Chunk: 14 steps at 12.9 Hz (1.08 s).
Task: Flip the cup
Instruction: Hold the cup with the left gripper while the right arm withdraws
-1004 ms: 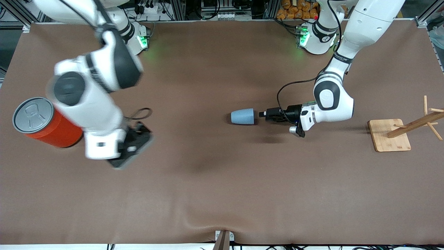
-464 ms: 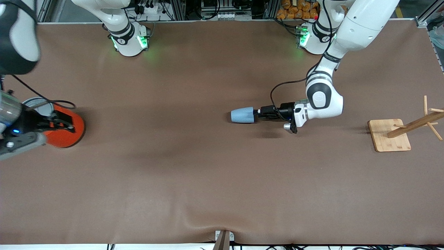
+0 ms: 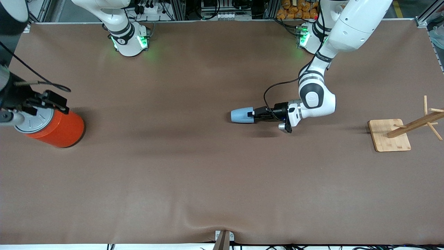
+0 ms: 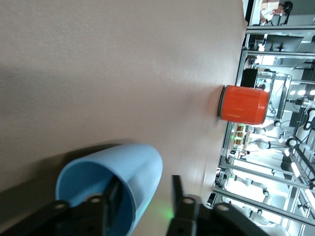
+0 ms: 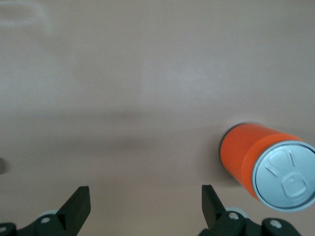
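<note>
No legible text — none anywhere

The right gripper point(image 3: 52, 100) hangs over the orange can point(image 3: 57, 129), hiding part of its grey lid point(image 3: 33, 123); the arm above it is cut off by the front view's edge. The wooden rack point(image 3: 412, 125) runs off the edge too. In the left wrist view one finger point(image 4: 115, 196) sits inside the cup point(image 4: 118, 189), whose closed end is hidden.

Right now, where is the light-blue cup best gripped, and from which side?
Grip the cup by its rim wall, coming from its open mouth, which faces the left arm's end. It lies on its side, so one finger goes inside, as the left end effector shows.
</note>
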Available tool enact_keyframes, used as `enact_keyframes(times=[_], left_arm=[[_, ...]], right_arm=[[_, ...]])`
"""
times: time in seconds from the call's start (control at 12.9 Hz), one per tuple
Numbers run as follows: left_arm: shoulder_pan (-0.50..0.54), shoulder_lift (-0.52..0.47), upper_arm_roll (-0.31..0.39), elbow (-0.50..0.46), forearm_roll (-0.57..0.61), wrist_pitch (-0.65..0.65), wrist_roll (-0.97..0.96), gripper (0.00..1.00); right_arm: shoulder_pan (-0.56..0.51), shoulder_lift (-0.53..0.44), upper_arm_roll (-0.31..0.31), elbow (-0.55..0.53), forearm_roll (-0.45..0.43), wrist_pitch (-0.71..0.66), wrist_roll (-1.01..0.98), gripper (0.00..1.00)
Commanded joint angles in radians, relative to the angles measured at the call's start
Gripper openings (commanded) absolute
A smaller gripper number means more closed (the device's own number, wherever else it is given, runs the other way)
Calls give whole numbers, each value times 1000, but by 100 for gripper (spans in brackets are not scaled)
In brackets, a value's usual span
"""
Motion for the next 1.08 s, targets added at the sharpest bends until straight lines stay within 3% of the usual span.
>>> enact_keyframes(times=[0.0,0.08,0.23,0.54,0.77,1.0], left_arm=[[-45,20,1,12,-49,62,17,16],[-46,19,1,12,-47,71,17,0],[-56,10,1,30,-47,89,4,0],[-117,-13,6,133,-33,240,-180,0],[-140,-27,9,200,-24,342,-271,0],[-131,-35,14,248,185,375,-475,0]], right_arm=[[41,-114,-63,-166,31,70,8,100],[49,-149,-63,-204,32,70,8,100],[52,-229,-57,-319,32,123,17,100],[59,-165,-63,-177,-12,104,-4,100],[52,-171,-65,-166,-5,44,13,100],[50,-171,-66,-152,-8,21,-7,100]])
